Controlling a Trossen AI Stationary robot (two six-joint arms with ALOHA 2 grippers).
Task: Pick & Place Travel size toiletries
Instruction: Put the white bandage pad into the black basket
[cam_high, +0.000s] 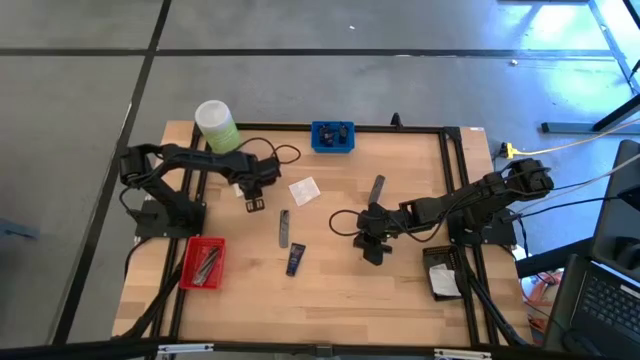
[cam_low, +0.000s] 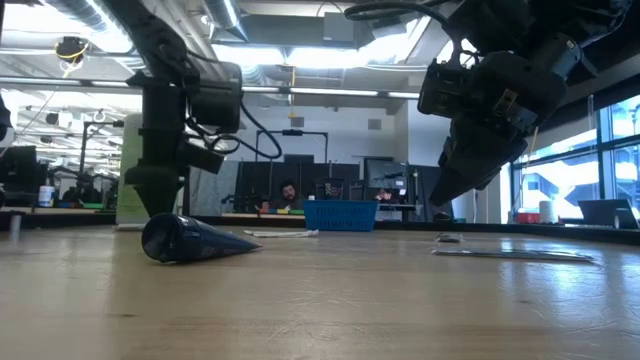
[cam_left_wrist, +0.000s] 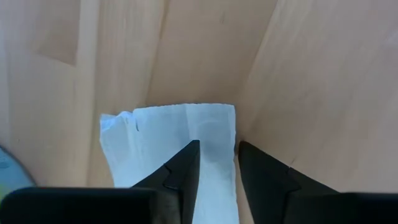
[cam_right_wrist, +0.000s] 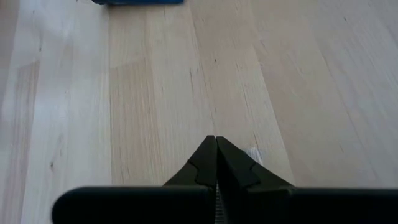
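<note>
Several travel toiletries lie on the pale wooden desk (cam_high: 400, 290). Landmark: the flat white square sachet (cam_high: 304, 191) at mid-desk, crinkled. Left of it, a second thin white sachet (cam_left_wrist: 168, 140) with a torn edge sits under the left gripper (cam_left_wrist: 216, 163), whose jaws are partly spread, one tip on the sachet; a firm pinch cannot be told. Below the landmark lie a slim grey tube (cam_high: 284, 227) and a dark navy tube (cam_high: 295, 259). Right of it, the right gripper (cam_right_wrist: 216, 163) has jaws pressed together, empty.
</note>
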